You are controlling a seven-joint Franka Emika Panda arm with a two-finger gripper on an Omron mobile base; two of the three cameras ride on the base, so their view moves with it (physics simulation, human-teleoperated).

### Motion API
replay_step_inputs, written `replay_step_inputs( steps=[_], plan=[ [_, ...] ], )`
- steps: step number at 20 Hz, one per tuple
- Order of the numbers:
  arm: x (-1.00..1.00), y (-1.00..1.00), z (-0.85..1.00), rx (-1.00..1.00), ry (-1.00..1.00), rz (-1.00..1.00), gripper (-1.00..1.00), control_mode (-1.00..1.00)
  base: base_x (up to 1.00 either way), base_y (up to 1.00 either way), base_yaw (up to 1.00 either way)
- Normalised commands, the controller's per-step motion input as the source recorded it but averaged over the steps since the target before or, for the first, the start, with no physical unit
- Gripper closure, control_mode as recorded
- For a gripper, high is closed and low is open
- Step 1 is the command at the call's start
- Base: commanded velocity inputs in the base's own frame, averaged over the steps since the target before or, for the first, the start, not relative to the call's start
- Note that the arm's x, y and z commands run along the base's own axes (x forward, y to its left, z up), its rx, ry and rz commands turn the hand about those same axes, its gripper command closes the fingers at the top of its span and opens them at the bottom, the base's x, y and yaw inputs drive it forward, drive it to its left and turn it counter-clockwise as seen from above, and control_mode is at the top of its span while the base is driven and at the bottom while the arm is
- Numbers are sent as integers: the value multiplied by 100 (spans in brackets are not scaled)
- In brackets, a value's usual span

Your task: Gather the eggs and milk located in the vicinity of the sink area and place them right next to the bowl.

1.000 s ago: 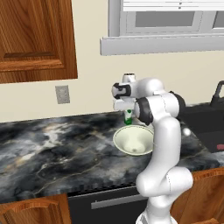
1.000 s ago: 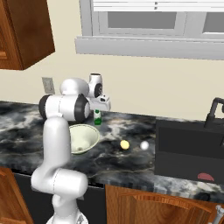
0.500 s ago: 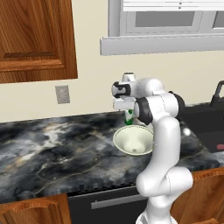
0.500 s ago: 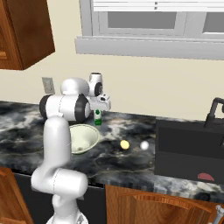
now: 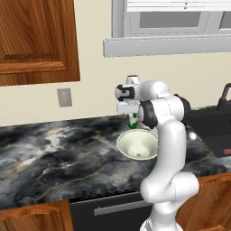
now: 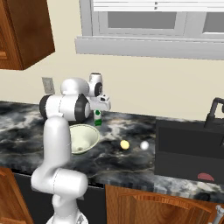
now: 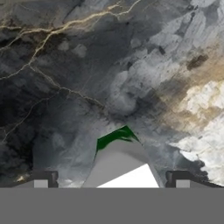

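Observation:
The milk (image 5: 133, 121) (image 6: 98, 118), a small white carton with a green base, stands upright on the dark marble counter just behind the bowl (image 5: 137, 144) (image 6: 83, 138). My gripper (image 5: 131, 112) (image 6: 99, 107) hangs directly over it, pointing down. In the hand view the carton top (image 7: 124, 162) sits between my fingertips (image 7: 41, 183), which stand wide apart and clear of its sides, so the gripper (image 7: 111, 183) is open. Two eggs lie on the counter between bowl and sink: a yellowish egg (image 6: 125, 144) and a white egg (image 6: 144, 145).
The black sink (image 6: 188, 148) (image 5: 212, 131) with its faucet (image 6: 214, 109) is to the right, a red thing (image 6: 205, 177) inside it. A wall outlet (image 5: 64, 97) and wooden cabinet (image 5: 36, 40) are at the left. The window sill (image 6: 148, 46) runs above.

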Motion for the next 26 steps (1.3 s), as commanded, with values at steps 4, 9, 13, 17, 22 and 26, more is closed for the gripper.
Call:
replay_step_inputs(
  steps=[4,9,13,17,22,26],
  plan=[
    [-5,0,-3,0,5,0,100,-100,0,0,0],
    [-1,0,0,0,1,0,100,-100,0,0,0],
    [0,15,41,0,-1,-2,100,-100,0,0,0],
    [0,50,50,0,-5,-4,100,-100,0,0,0],
    [-11,65,28,0,-1,-3,100,-100,0,0,0],
    [-61,64,18,0,0,0,100,-100,0,0,0]
  ],
)
